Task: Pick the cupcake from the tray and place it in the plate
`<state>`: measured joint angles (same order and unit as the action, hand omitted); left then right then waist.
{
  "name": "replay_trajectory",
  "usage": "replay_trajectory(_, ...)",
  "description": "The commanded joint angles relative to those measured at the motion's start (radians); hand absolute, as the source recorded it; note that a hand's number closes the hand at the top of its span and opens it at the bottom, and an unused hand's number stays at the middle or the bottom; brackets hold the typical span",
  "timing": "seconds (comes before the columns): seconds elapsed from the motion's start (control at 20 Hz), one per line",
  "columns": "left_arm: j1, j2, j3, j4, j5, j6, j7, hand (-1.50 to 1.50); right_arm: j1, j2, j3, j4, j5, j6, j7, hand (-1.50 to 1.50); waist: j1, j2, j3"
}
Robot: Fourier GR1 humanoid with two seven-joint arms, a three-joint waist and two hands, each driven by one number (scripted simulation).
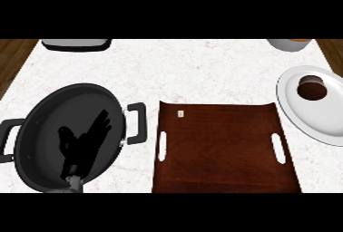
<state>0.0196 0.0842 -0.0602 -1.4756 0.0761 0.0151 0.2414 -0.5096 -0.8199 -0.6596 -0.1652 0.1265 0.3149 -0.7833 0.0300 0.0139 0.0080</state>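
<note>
My left hand (84,145) rests over the black pan (47,136) at eight o'clock, fingers (100,124) spread apart. The cupcake (312,89) sits on the white plate (321,120) at two o'clock, beside the brown tray (224,149) on the bench (201,72).

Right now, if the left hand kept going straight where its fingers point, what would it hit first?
Probably the pan's far rim, since the left hand hangs over the pan pointing up-right; height is unclear, so it might pass above.
</note>
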Motion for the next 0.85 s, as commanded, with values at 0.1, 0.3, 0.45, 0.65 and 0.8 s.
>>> replay_trajectory(0.1, -0.020, -0.010, 0.025, 0.071, 0.018, -0.012, -0.039, 0.00, 0.121, -0.019, 0.034, -0.010, 0.028, 0.112, -0.125, -1.50, -0.013, 0.000, -0.002)
replay_trajectory(0.3, -0.018, -0.001, 0.025, 0.071, 0.003, -0.009, -0.034, 0.00, 0.178, -0.025, 0.064, -0.025, 0.056, 0.084, -0.172, -1.50, -0.017, -0.003, -0.003)
replay_trajectory(0.45, 0.007, -0.016, -0.002, 0.053, -0.017, -0.003, -0.037, 0.00, 0.176, -0.029, 0.073, -0.025, 0.056, 0.076, -0.156, -1.50, -0.015, -0.006, -0.004)
replay_trajectory(0.65, -0.021, -0.022, 0.000, 0.006, -0.019, 0.022, 0.026, 0.00, 0.238, -0.026, 0.075, -0.016, 0.055, 0.071, -0.215, -1.50, -0.017, -0.007, -0.003)
replay_trajectory(0.8, -0.026, -0.007, 0.028, 0.024, -0.001, 0.006, 0.014, 0.00, 0.258, -0.010, 0.100, -0.030, 0.075, 0.047, -0.239, -1.50, -0.017, -0.008, -0.003)
